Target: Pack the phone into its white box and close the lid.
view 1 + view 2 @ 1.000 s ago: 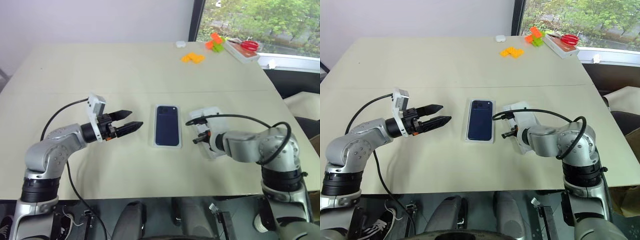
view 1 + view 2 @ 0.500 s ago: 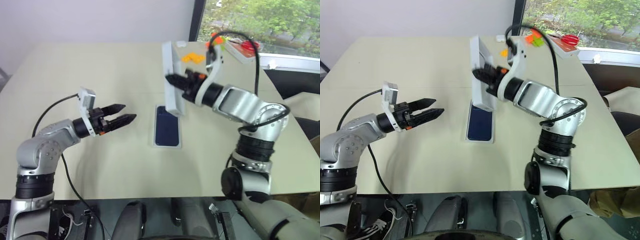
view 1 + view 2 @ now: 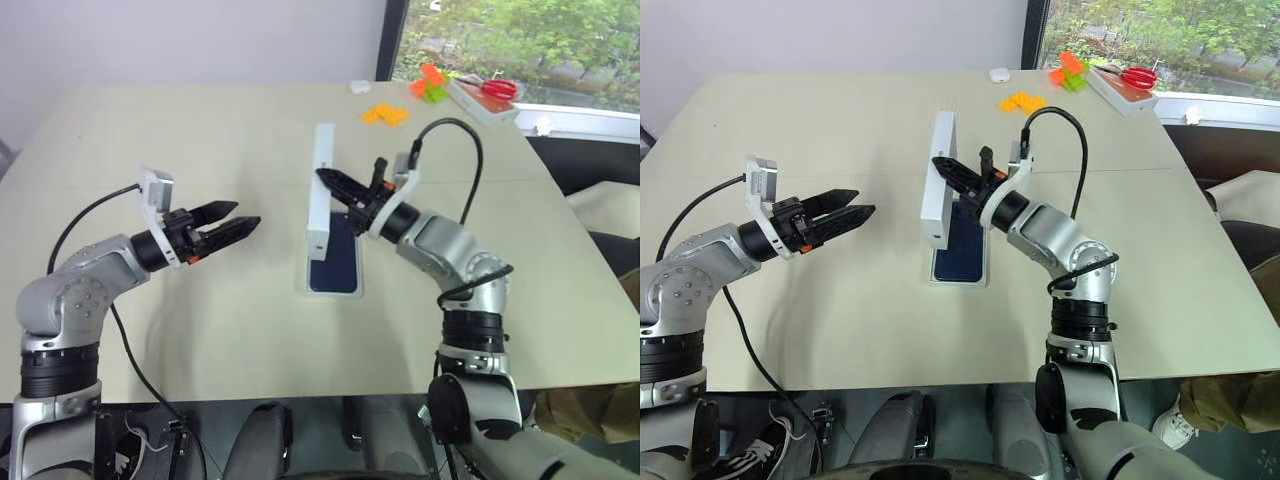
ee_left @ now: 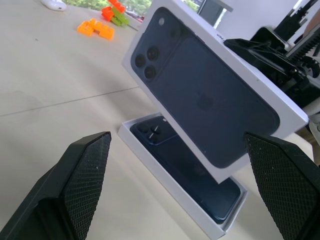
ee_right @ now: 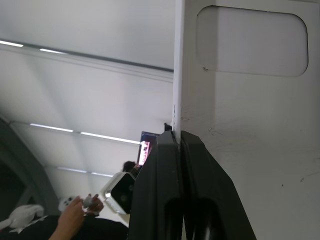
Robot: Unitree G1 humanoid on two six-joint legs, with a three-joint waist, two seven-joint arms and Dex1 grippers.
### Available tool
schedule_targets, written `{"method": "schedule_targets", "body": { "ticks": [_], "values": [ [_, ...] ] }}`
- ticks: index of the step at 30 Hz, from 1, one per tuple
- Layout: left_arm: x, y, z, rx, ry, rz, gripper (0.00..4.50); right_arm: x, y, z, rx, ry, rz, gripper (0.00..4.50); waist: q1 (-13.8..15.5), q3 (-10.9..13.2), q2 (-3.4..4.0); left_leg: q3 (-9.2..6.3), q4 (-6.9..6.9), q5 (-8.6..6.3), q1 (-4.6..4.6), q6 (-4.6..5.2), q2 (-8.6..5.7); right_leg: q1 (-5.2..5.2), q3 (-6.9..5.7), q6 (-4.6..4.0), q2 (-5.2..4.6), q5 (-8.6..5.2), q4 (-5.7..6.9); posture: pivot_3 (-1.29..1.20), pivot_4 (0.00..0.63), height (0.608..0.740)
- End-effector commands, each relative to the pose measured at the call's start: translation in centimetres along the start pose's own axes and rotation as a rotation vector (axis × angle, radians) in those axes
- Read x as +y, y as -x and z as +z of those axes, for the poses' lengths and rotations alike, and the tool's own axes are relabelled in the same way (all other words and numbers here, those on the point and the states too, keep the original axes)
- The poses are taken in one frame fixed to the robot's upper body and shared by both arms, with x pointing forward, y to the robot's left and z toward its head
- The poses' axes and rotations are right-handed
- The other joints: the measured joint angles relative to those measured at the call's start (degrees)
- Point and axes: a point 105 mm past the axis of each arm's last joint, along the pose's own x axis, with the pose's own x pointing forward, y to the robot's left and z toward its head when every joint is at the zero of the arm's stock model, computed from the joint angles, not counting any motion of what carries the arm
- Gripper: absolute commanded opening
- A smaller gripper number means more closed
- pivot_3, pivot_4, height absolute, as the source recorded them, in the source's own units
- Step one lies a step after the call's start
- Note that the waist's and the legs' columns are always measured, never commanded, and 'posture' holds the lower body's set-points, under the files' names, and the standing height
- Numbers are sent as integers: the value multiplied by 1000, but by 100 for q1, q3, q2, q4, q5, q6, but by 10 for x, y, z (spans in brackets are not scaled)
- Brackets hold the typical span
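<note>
The right gripper point(image 3: 330, 180) pinches the lid point(image 3: 320, 190) by its edge, holding it upright above the phone point(image 3: 335, 262), which lies in the white box point(image 3: 334, 290) mid-table. The left gripper point(image 3: 240, 218) hovers left of them, fingers spread and empty.

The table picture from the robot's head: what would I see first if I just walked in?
First, the lid, a white cover held up on edge in the right gripper above the middle of the table. Right under it lies the phone, dark blue, already in the white box. To the left, the left gripper hangs open, pointing toward them.
</note>
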Motion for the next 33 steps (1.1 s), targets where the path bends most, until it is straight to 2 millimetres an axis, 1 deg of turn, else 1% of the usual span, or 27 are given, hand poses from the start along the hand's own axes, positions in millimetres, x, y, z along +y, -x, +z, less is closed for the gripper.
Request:
{"method": "schedule_targets", "body": {
  "ticks": [1, 4, 8, 10, 12, 15, 16, 19, 21, 23, 27, 30, 33],
  "values": [
    [-7, 1, 15, -49, -27, -22, 4500, -1, -3, -8, 9, 4, 28, 52, 4, 0, 0, 0, 0, 0, 0, 0, 0, 0, 0, 0, 0, 0, 1, 0, 150, 740],
    [-7, 4, 18, -57, -20, -19, 4500, -4, -6, -16, 22, -8, 29, 52, 5, 0, 0, -1, 0, 0, -1, 0, 2, -1, -1, 0, 1, 0, 1, 0, 150, 740],
    [-4, 11, 15, -45, -43, 9, 4500, 1, -13, -24, 34, -52, 74, 52, -4, 0, 0, 6, 0, 0, -5, -1, -1, -6, 4, 0, -3, 0, 0, 0, 150, 740],
    [-3, 10, 13, -41, -65, 23, 4500, -7, -18, -35, 60, -74, 63, 52, -5, 0, 0, 5, -1, 0, -5, -1, -1, -7, 4, 0, -2, 0, 0, 0, 150, 740],
    [-5, 10, 12, -39, -65, 21, 4500, -11, -20, -42, 73, -78, 58, 52, -2, 0, 0, 5, -1, 0, -5, -1, 0, -8, 4, 0, -2, 0, 0, 0, 150, 740],
    [-6, 12, 11, -34, -60, 17, 4500, -5, -25, -43, 70, -84, 91, 52, 9, 0, 0, 4, -1, 0, -5, -2, 0, -9, 5, 0, -2, 0, 1, 0, 150, 740],
    [-6, 12, 10, -33, -58, 17, 4500, -6, -28, -47, 85, -68, 91, 52, 12, 0, 0, 4, -1, 1, -5, -2, 0, -9, 5, -1, -3, 0, 1, 0, 150, 740],
    [-6, 11, 8, -26, -51, 18, 4500, -20, -32, -53, 93, -56, 43, 52, 8, 0, 0, 5, -1, 1, -5, -2, -2, -8, 4, -1, -4, 0, 1, 0, 150, 740],
    [-6, 10, 5, -16, -55, 21, 4500, -28, -32, -53, 78, -52, 12, 52, 8, 0, 0, 5, -1, 0, -5, -2, -2, -8, 4, -1, -4, 0, 0, 0, 150, 740],
    [-6, 9, 3, -10, -60, 22, 4500, -32, -30, -52, 70, -50, 3, 52, 10, 0, 1, 5, -1, 0, -6, -2, -2, -9, 4, -1, -4, 0, 0, 0, 150, 740],
    [-4, 8, -5, 17, -60, 35, 4500, -45, -19, -48, 63, -37, -43, 52, 9, 0, 0, 5, -1, 0, -6, -3, -2, -9, 5, -1, -4, 0, -1, 0, 150, 740],
    [-3, 7, -11, 29, -43, 36, 4500, -49, -15, -43, 55, -21, -61, 52, 8, -1, 1, 6, -1, 0, -5, -2, -3, -8, 5, -1, -5, 0, 0, 0, 150, 740],
    [1, 4, -20, 39, -30, 45, 4500, -50, -8, -34, 35, -11, -74, 52, 12, -2, 0, 6, -1, 0, -5, -3, -3, -8, 5, -1, -4, 0, 2, 0, 150, 740]
  ]
}}
